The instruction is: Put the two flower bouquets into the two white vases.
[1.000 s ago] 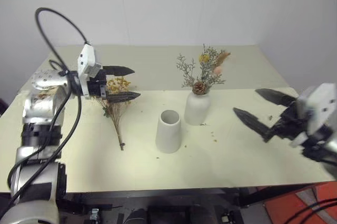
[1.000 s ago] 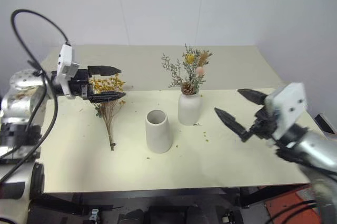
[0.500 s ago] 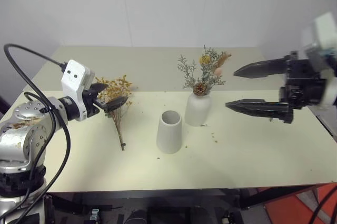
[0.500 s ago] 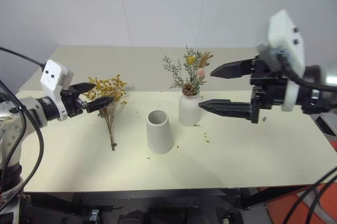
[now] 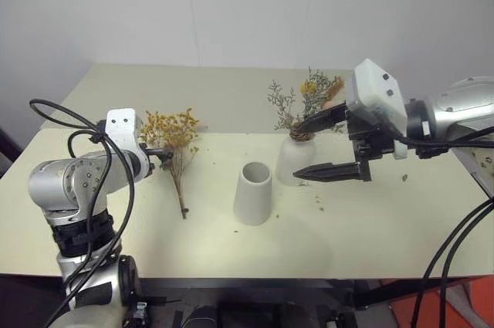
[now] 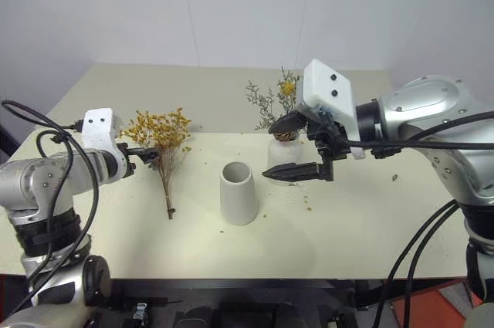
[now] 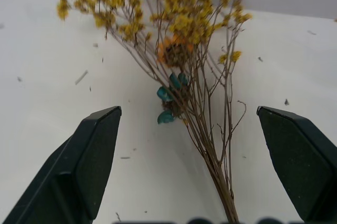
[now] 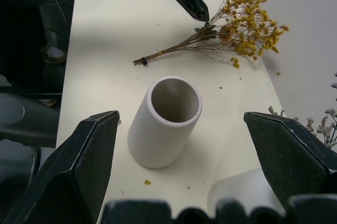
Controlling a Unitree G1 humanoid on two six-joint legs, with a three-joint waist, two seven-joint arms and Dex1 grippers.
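Head views: left gripper (image 5: 164,156) has dropped from above the yellow bouquet (image 5: 174,140) to low over the bench (image 5: 401,228), fingers wide open, tips still short of the stems just under the blossoms. Bouquet lies flat toward the left edge, blossoms to the far edge, stem ends to the near edge, not gripped yet. Right gripper (image 6: 292,147) has swung in from the right edge toward the middle, open, holding nothing, one finger passing in front of the round vase (image 6: 279,160). Reads as: left arm lining up the pick, right arm moving in to steady the cone vase (image 5: 254,193) or just hovering

Containers: the round vase, just right of centre, already carries the grey-green sprig bunch (image 6: 276,102). The cone vase stands upright mid-bench, just beside it toward the near-left, nothing in it. So half done, yellow bunch left

Left wrist view: both fingers (image 7: 87,161) spread wide, stems running between them, blossoms beyond, a small teal bit in the bunch. No contact visible; a close here looks still too high to catch the stems

Right wrist view: fingers (image 8: 84,166) spread with the cone vase between them further ahead, mouth visible and hollow; yellow bouquet beyond it with the left gripper's tips near its stems; shoulder of the round vase low by one finger
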